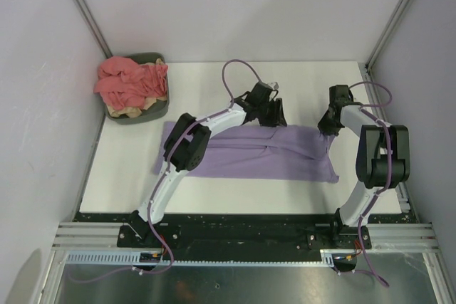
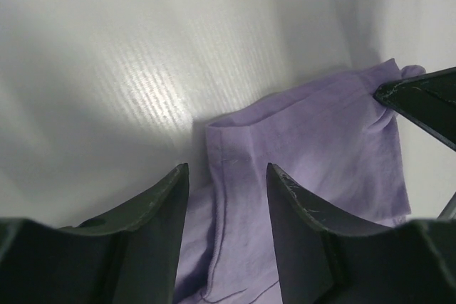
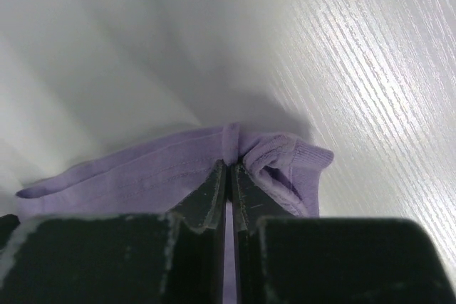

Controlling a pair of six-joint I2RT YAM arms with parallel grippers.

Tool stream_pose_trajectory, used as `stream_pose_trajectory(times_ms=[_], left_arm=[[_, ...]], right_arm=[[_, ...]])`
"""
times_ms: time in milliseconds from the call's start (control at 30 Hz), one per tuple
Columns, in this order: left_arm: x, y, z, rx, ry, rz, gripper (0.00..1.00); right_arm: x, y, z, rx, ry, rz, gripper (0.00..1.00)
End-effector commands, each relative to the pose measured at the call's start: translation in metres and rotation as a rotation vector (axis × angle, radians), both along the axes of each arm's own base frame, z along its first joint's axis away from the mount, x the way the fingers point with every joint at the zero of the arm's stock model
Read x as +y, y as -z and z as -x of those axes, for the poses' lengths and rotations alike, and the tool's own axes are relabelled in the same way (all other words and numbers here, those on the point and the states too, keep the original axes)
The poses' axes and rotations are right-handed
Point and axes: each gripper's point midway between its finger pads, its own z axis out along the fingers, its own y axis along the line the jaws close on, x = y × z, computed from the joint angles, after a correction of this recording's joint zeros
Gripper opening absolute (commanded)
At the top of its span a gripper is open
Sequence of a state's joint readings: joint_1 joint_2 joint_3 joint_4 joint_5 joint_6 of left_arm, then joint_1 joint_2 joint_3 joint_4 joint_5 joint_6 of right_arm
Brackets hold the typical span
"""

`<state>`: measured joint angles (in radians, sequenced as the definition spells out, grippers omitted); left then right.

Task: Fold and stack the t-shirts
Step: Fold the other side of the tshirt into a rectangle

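Lavender cloth t-shirt (image 1: 249,153) lies left-to-right mid-frame; we see right fingers (image 3: 214,189) pinching its upper-right corner, left fingers (image 2: 162,208) open over its upper edge.

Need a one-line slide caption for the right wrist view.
Right hand shut on a bunched edge of the lavender t-shirt, which lies on the white table.

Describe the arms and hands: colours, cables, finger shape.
Left arm and right arm: white links, black joint housings, a purple cable looped along each. Left hand and right hand: black, with wedge-shaped fingers scuffed pale at the edges.
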<state>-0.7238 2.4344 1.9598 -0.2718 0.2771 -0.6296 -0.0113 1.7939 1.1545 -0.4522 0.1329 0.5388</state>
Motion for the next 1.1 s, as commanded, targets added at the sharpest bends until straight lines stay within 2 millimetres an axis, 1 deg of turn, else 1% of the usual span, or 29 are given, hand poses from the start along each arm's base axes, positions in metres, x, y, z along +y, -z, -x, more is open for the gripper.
stream_pose_trajectory(times_ms=[0,100,167,367,633,767,933,1067], left_arm=[[-0.024,-0.028,0.001,-0.031,0.036,0.077,0.53],[-0.026,-0.027,0.004,-0.024,0.040,0.079,0.52],[-0.027,-0.027,0.005,-0.024,0.043,0.080,0.49],[-0.029,-0.030,0.009,-0.023,0.053,0.086,0.36],[-0.030,-0.037,0.014,-0.028,0.067,0.092,0.18],[-0.030,-0.047,0.018,-0.036,0.079,0.103,0.10],[-0.032,-0.059,0.029,-0.056,0.106,0.104,0.05],[-0.033,-0.067,0.039,-0.074,0.131,0.101,0.03]], right_arm=[[0.003,-0.032,-0.013,-0.084,-0.011,-0.001,0.07],[0.003,-0.033,-0.012,-0.083,-0.013,-0.001,0.14],[0.004,-0.033,-0.011,-0.078,-0.014,0.000,0.19],[0.003,-0.034,-0.009,-0.075,-0.016,0.004,0.26],[0.002,-0.035,-0.007,-0.072,-0.016,0.008,0.28],[0.001,-0.035,-0.007,-0.067,-0.015,0.013,0.31],[-0.001,-0.037,-0.005,-0.067,-0.011,0.022,0.33],[-0.002,-0.042,-0.005,-0.078,-0.008,0.028,0.39]])
